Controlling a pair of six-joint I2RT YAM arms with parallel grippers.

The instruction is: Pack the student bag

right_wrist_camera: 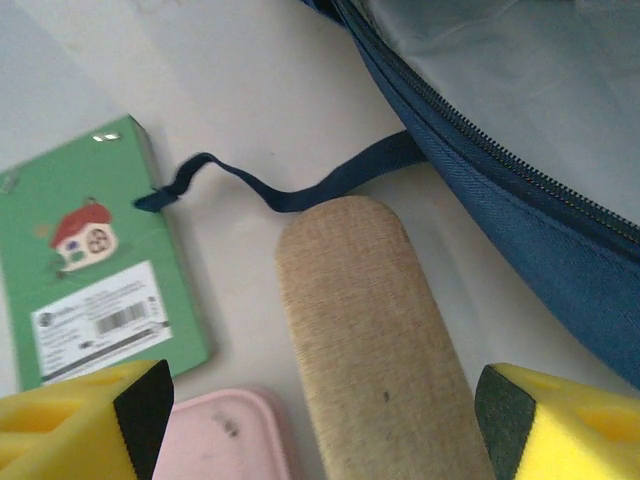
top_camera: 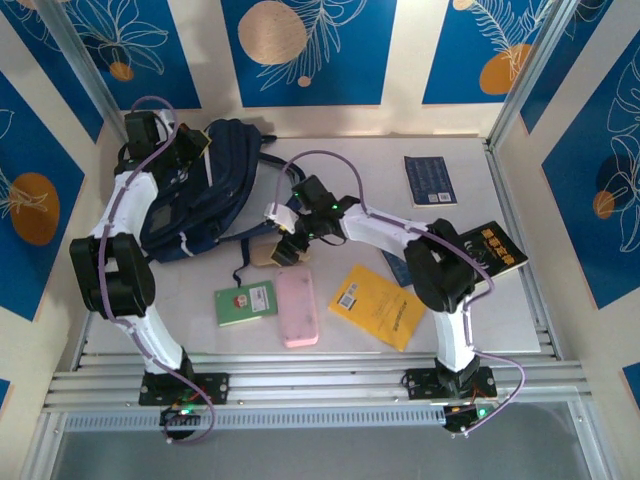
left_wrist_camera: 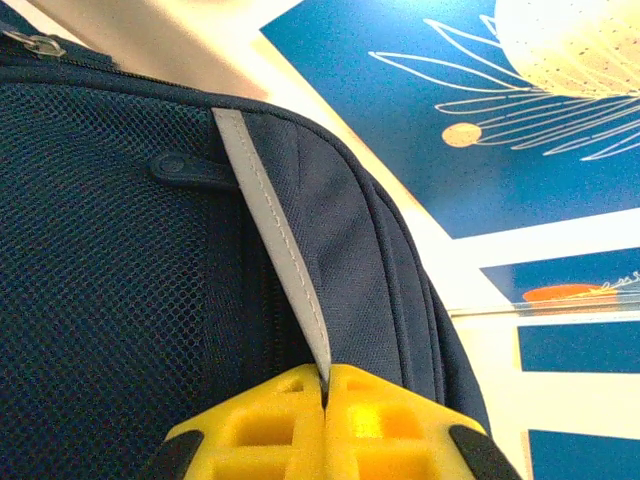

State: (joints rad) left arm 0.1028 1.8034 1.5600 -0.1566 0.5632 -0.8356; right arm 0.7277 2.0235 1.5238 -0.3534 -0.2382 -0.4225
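Nearest the arms, well short of the large navy-blue fabric backpack, a pink rounded plastic case, a green card booklet and a yellow flat packet lie on the tabletop. Moving closer, just beside the backpack's near edge, the right jaws stand wide apart over a tan woven fabric case, one yellow pad on each side and neither visibly touching it. A loose navy webbing strap trails out from the backpack past the tip of that case.

The backpack itself lies slumped at the far left of the tabletop, with its zip line and pale lining facing this way. On its far side the left jaws are pinched together on a pale grey stitched stripe.

That looks a sound hold. The cloth is soft and will likely sag and fold, not slip. Stitched seams or the zip rim should bear a pull better than the mesh.
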